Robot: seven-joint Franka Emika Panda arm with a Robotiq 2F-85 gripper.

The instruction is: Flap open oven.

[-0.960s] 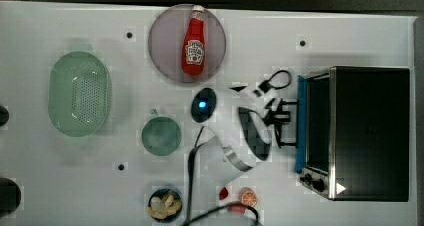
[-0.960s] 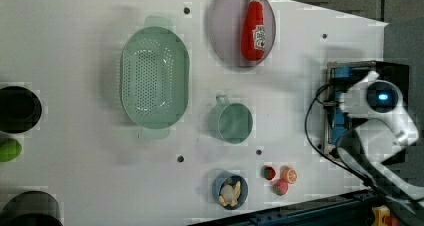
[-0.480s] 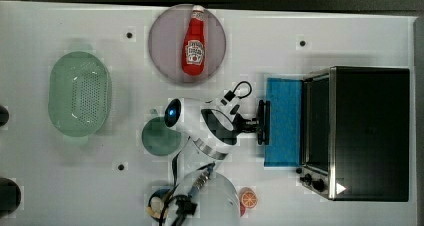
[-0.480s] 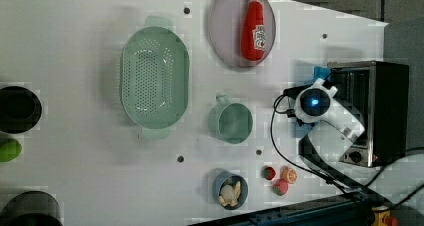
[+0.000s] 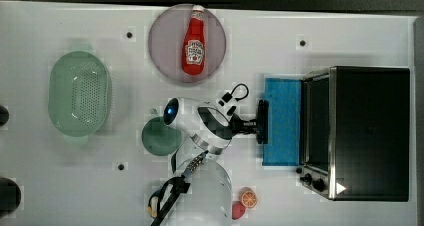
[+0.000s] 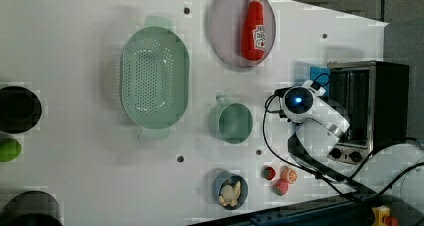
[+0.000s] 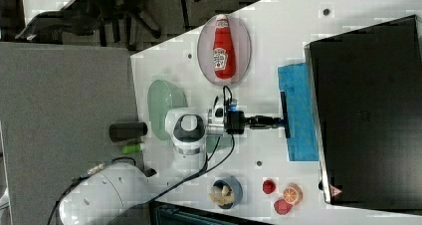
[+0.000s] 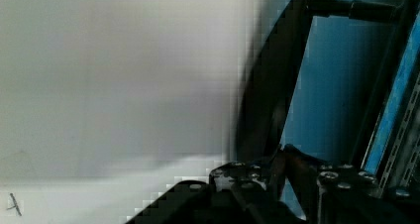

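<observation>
Gripping the door's bar handle, gripper holds narrow on it; oven at the top view's right, blue door folded flat. Opening looks done; release remains.

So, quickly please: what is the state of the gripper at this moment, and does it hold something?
Gripper: closed on the dark handle of the oven door, which lies folded down flat.
</observation>
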